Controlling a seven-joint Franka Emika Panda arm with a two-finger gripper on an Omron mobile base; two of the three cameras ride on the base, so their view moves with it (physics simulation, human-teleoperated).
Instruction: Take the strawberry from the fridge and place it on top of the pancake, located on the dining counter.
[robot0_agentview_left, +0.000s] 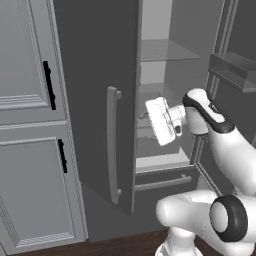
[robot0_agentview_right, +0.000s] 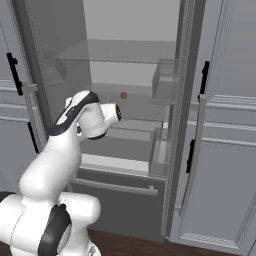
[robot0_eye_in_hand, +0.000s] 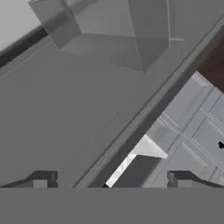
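White arm bent at the elbow reaches in front of the open fridge (robot0_agentview_right: 100, 30); its gripper (robot0_eye_in_hand: 111, 178) is spread, empty. Strawberry (robot0_agentview_right: 123, 95) sits far back on a shelf.

You see the fridge (robot0_agentview_right: 132, 30) open; on its middle clear shelf (robot0_agentview_right: 135, 95) a small red strawberry (robot0_agentview_right: 123, 95) sits alone, near the back edge, toward the centre.

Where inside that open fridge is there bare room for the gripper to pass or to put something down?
The fridge stands open. Its upper clear shelf looks bare from wall to wall. The middle shelf holds just the small red strawberry, with free space on either side. It is tighter on the right, where door bins jut in, and where the robot's arm stands in front.
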